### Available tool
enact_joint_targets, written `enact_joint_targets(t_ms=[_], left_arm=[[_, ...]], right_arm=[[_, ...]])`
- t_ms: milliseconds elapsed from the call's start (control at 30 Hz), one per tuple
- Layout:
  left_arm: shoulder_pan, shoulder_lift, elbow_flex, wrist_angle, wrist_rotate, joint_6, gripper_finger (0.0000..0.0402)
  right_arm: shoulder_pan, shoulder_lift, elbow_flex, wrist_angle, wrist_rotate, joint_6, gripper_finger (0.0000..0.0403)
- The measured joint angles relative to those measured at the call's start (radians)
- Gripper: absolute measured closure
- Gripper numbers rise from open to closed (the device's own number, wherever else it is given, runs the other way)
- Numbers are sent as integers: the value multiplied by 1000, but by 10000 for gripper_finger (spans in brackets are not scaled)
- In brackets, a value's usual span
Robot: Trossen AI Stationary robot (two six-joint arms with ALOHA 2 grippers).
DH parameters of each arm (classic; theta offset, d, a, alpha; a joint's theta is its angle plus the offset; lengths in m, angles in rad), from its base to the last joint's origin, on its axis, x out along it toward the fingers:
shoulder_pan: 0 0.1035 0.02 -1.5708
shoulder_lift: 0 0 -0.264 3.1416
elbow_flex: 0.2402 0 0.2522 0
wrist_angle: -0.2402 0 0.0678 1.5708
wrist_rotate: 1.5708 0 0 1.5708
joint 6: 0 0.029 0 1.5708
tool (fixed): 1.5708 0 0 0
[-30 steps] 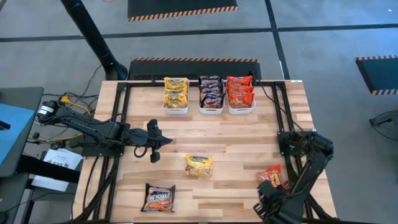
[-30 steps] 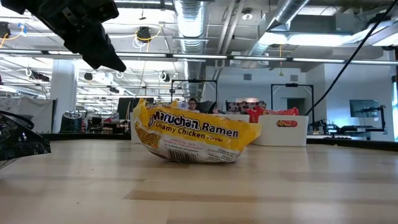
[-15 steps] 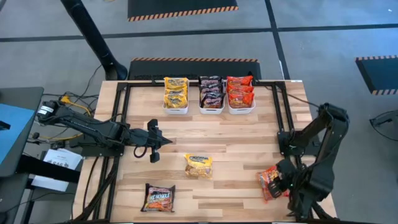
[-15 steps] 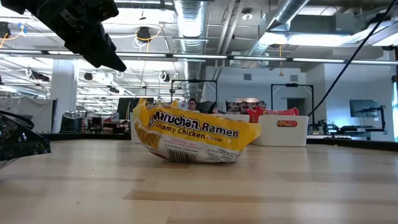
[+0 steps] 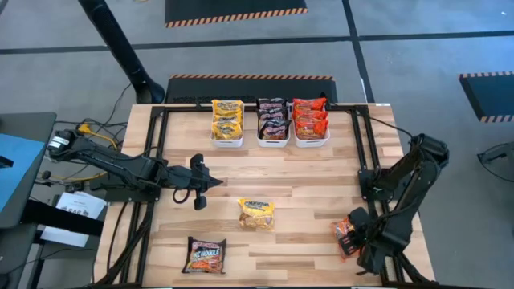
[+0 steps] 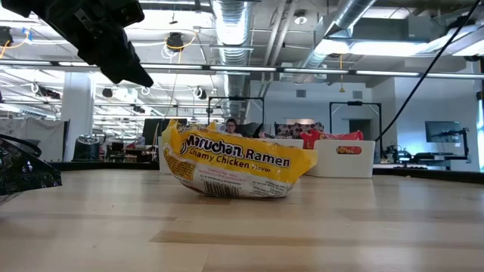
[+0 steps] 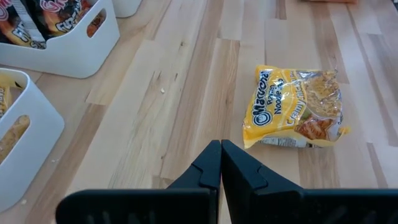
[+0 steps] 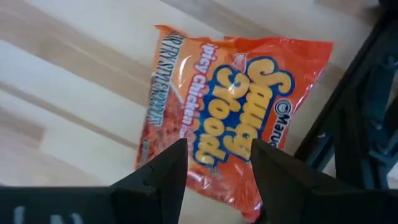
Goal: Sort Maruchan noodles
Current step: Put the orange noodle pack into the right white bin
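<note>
Near the counter's (image 5: pixel 305 172) right front corner, the right end effector (image 8: pixel 214 163) hangs spread over a red Maruchan packet (image 8: pixel 233 109); the left end effector (image 7: pixel 220 163), pressed together, waits by the left edge.

Grey floor (image 5: pixel 418 72); exposed ceiling ducts (image 6: pixel 234 19); striped mats (image 5: pixel 235 11)

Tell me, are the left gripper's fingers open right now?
No. In the left wrist view the left gripper has its two dark fingers pressed together with nothing between them, pointing toward the yellow packet lying on the table.
</note>
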Motion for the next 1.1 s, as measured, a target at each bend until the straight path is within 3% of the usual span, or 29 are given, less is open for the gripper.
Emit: enact_joint_targets(t_ms=[733, 867, 1100], left_arm=[[0, 0, 0, -1, 26, -9, 401], [0, 0, 0, -3, 26, -9, 401], [0, 0, 0, -4, 26, -8, 401]], right_arm=[[-149, 278, 11, 138, -191, -99, 211], [-180, 297, 15, 147, -237, -140, 257], [-205, 295, 16, 139, -244, -224, 384]])
